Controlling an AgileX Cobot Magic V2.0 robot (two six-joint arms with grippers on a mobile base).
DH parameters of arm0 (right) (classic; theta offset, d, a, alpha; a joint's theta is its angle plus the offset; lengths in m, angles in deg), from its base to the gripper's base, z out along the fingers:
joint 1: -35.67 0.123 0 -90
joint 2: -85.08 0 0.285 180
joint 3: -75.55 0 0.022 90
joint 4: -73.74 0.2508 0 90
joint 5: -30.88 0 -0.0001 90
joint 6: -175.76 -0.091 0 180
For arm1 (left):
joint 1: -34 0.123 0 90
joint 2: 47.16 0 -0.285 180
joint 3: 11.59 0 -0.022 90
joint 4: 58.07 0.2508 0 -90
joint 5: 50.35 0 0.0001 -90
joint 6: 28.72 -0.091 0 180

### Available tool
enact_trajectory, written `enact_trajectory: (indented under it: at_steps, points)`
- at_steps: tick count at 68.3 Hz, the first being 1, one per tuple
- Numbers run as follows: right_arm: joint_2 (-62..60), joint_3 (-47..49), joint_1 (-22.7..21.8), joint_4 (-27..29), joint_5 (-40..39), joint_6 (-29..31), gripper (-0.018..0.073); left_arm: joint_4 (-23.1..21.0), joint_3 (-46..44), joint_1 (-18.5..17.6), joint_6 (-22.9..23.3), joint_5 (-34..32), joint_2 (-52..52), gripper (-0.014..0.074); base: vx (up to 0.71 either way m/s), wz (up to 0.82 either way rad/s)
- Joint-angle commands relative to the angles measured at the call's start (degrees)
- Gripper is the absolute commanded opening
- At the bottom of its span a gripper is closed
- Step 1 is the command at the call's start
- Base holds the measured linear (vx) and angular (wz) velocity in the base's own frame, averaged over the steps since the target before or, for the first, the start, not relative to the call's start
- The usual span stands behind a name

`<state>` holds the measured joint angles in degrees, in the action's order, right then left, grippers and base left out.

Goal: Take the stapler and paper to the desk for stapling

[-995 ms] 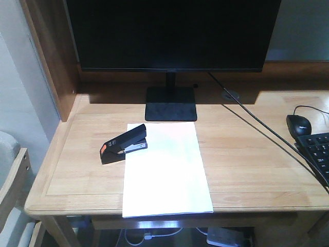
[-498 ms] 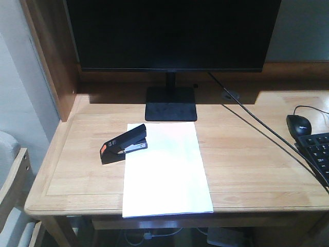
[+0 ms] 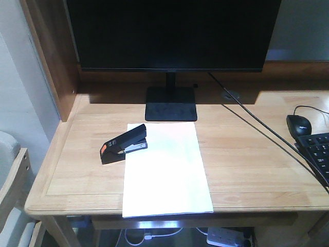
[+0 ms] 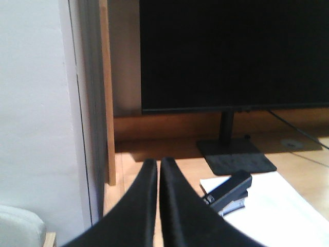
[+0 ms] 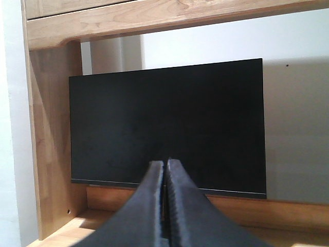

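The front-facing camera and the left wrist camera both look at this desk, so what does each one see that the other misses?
Only the front-facing view shows the whole desk, the full sheet of paper, the mouse, the keyboard and the orange patch on the stapler. Only the left wrist view shows the left gripper, its two dark fingers pressed nearly together and holding nothing. Both share the dark monitor, its stand, and the stapler resting on the paper's far left corner.

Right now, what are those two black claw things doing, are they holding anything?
Left gripper: closed, black fingers together, holding nothing.
Right gripper: closed, holding nothing.
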<state>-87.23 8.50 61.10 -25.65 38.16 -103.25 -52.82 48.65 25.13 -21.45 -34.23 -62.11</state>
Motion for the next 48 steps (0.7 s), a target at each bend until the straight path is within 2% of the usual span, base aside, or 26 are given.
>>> enact_trajectory:
  at_steps: [1, 10, 20, 30, 34, 48]
  points:
    - [0.67, 1.48, -0.28, -3.54, 0.91, 0.61, -0.001, -0.33, -0.62, 1.24, -2.03, -5.1, 1.5, -0.0006, 0.0, 0.0]
    - [0.67, 1.48, -0.28, -3.54, 0.91, 0.61, -0.001, -3.41, 5.78, 4.81, -5.83, -8.5, 4.4, -0.0006, 0.0, 0.0]
    - [0.67, 1.48, -0.28, -3.54, 0.91, 0.61, -0.001, -3.81, 13.14, 7.19, -5.29, -13.64, 6.08, -0.0006, 0.0, 0.0]
    - [0.67, 1.48, -0.28, -3.54, 0.91, 0.61, -0.001, -3.87, 19.05, 7.33, -2.76, -16.88, 8.92, -0.0006, 0.0, 0.0]
    - [0.67, 1.48, -0.28, -3.54, 0.89, 0.62, -0.001, -3.5, 18.97, 7.2, -2.36, -14.63, 8.87, -0.0006, 0.0, 0.0]
    - [0.67, 1.48, -0.28, -3.54, 0.71, 0.62, -0.001, -3.35, 18.97, 7.2, -2.36, -14.16, 8.87, -0.0006, 0.0, 0.0]
